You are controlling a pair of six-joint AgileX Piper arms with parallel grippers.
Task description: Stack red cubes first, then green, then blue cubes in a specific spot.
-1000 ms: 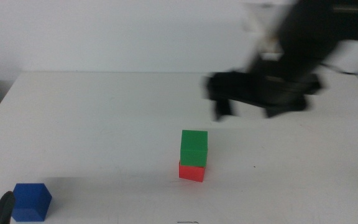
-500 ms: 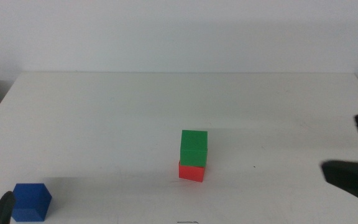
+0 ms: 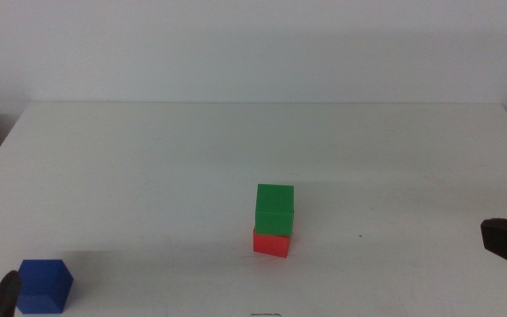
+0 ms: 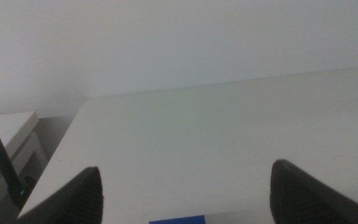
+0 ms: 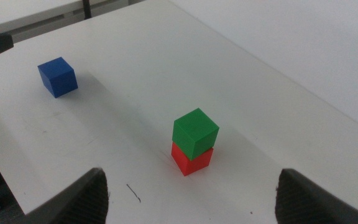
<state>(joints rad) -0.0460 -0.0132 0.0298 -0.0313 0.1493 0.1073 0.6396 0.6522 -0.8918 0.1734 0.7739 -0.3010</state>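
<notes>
Middle view: green cube (image 3: 275, 208) on red cube (image 3: 271, 242); both claws wide, blue cube (image 3: 45, 285) apart.

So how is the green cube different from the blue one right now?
The green cube sits on top of the red cube near the table's middle; the blue cube rests directly on the table at its near left corner. The blue cube lies just in front of the left gripper; the green cube has no gripper nearby. Both are plain, matte and upright.
</notes>
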